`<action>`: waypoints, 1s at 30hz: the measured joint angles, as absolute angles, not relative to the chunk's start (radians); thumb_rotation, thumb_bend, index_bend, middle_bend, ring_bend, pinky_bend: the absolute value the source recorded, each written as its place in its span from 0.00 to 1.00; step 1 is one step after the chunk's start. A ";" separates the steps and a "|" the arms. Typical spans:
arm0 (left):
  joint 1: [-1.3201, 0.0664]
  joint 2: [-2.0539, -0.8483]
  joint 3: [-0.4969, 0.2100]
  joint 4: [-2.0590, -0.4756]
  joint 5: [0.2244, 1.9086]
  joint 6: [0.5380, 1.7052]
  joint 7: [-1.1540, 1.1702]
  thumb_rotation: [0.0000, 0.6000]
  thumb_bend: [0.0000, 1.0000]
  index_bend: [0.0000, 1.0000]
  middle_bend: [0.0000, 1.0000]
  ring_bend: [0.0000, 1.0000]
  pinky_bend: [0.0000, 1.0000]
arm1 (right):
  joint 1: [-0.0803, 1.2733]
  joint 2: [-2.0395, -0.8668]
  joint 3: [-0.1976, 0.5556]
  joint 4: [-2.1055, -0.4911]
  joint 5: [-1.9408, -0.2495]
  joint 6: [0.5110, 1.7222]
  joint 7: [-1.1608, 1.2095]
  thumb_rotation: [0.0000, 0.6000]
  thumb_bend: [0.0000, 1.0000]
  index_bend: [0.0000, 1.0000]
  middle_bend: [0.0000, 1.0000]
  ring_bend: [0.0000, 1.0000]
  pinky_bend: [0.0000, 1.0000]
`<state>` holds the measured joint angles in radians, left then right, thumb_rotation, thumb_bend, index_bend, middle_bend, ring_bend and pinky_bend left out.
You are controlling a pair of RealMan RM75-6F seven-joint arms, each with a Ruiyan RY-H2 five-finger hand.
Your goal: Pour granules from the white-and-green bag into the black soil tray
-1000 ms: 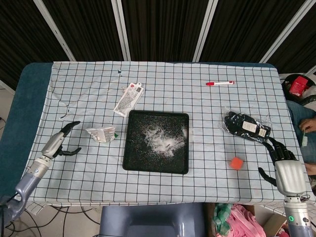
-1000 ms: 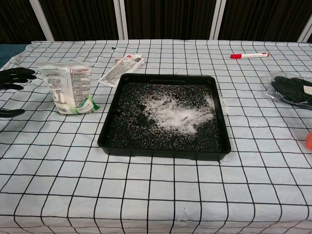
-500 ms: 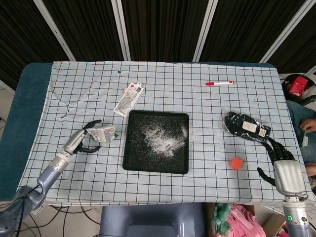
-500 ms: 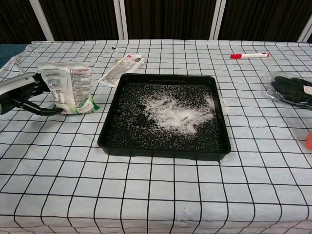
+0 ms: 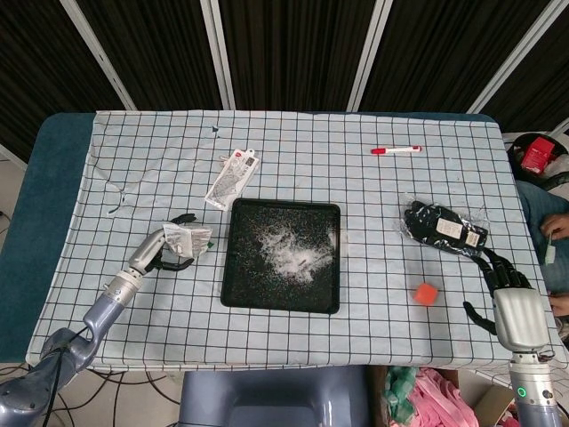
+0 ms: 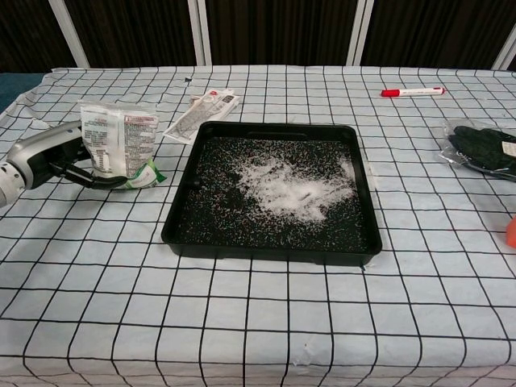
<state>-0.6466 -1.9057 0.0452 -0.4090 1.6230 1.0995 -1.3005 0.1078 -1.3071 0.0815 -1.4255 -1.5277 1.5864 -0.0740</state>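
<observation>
Chest view is showing us closing our left hand (image 6: 50, 157), fingers wrapping the white-and-green bag (image 6: 119, 143); next we are needing a firm lift toward the black soil tray (image 6: 176, 234).

A white tablecloth (image 6: 266, 322) with a black grid covers the table, whose edge shows dark teal at the far left. The black tray (image 6: 273, 242) holds scattered white granules with a denser patch, and the bag (image 6: 121, 143) is white with green at its base. At the right lie a red-and-white marker (image 5: 396, 150), a small orange block (image 5: 427, 294) and a black packet (image 5: 444, 227), apparently in clear wrap.
</observation>
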 measured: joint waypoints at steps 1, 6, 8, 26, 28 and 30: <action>-0.648 -1.910 0.046 -0.406 1.623 1.099 -1.301 1.00 0.29 0.12 0.14 0.07 0.20 | 0.107 -1.307 0.082 -1.426 -1.527 1.586 -0.075 1.00 0.15 0.17 0.11 0.16 0.32; -0.652 -1.936 0.046 -0.384 1.620 1.102 -1.292 1.00 0.33 0.15 0.17 0.12 0.24 | 0.105 -1.306 0.085 -1.430 -1.527 1.586 -0.073 1.00 0.16 0.17 0.11 0.16 0.32; -0.655 -1.942 0.043 -0.379 1.616 1.101 -1.291 1.00 0.39 0.18 0.22 0.17 0.29 | 0.104 -1.305 0.086 -1.431 -1.527 1.584 -0.071 1.00 0.16 0.17 0.11 0.16 0.32; -0.682 -1.991 -0.023 -0.353 1.550 1.096 -1.164 1.00 0.67 0.32 0.39 0.37 0.53 | 0.101 -1.298 0.094 -1.436 -1.525 1.576 -0.062 1.00 0.16 0.18 0.11 0.16 0.33; -0.683 -1.988 -0.026 -0.357 1.548 1.103 -1.161 1.00 0.68 0.32 0.39 0.37 0.54 | 0.101 -1.298 0.095 -1.436 -1.525 1.578 -0.062 1.00 0.16 0.18 0.11 0.16 0.33; -0.684 -1.984 -0.028 -0.362 1.548 1.119 -1.154 1.00 0.69 0.32 0.39 0.37 0.54 | 0.100 -1.297 0.095 -1.437 -1.526 1.578 -0.062 1.00 0.16 0.18 0.11 0.16 0.33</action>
<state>-0.6838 -1.9838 -0.0284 -0.3618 1.5484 1.1190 -1.1542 0.1002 -1.2973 0.0953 -1.4375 -1.5260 1.5784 -0.0616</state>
